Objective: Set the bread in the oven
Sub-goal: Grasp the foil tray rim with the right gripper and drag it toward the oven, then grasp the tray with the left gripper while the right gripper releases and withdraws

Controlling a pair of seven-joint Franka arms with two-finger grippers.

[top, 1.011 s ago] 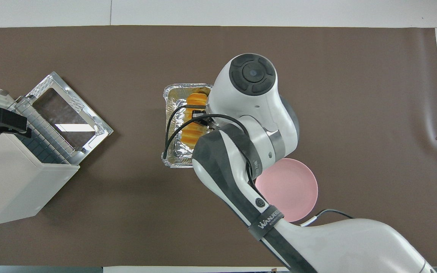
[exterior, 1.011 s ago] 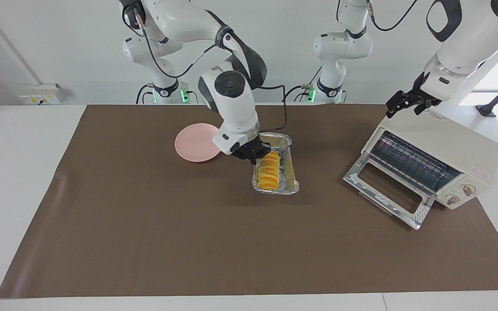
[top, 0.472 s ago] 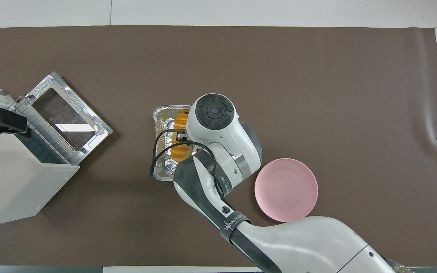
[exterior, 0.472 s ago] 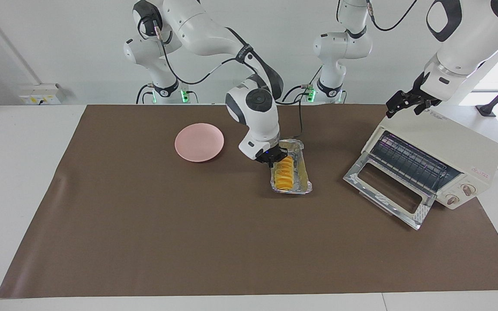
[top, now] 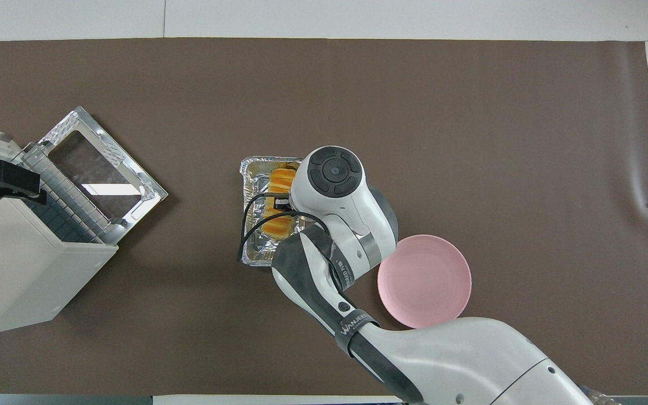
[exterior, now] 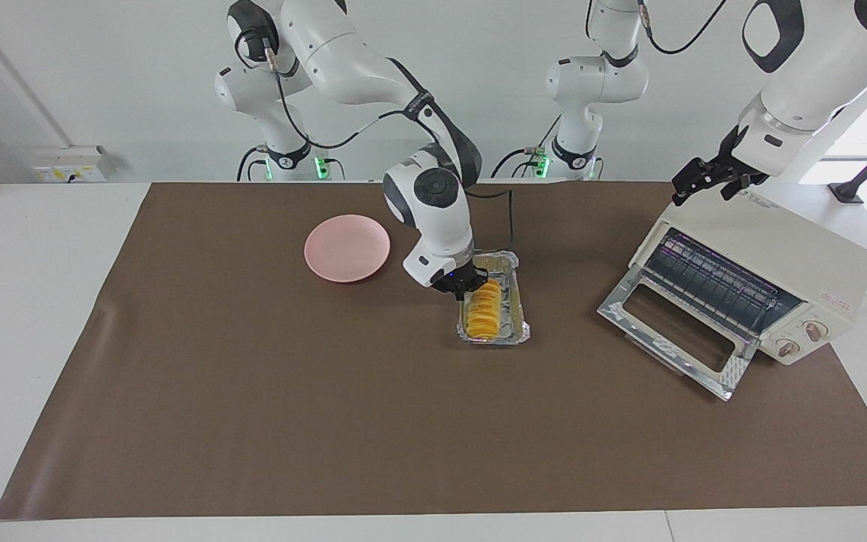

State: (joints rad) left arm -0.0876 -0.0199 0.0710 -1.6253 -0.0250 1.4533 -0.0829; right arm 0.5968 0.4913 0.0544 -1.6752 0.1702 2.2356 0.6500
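The bread (exterior: 483,309) is a row of yellow-orange slices lying in a silver foil tray (exterior: 515,316) at the middle of the brown mat. It also shows in the overhead view (top: 279,185). My right gripper (exterior: 466,289) is down at the tray's rim toward the right arm's end and is shut on the rim. I cannot tell if the tray rests on the mat. The cream-white oven (exterior: 810,260) stands at the left arm's end with its glass door (exterior: 674,331) dropped open and the wire rack showing. My left gripper (exterior: 708,182) waits over the oven's top.
A round pink plate (exterior: 347,248) lies on the mat beside the tray, toward the right arm's end and slightly nearer to the robots. The right arm's forearm (top: 352,225) covers part of the tray in the overhead view.
The right gripper came down lower with the foil tray and bread. It swung toward the oven, then back a little. The left arm and the oven have not moved.
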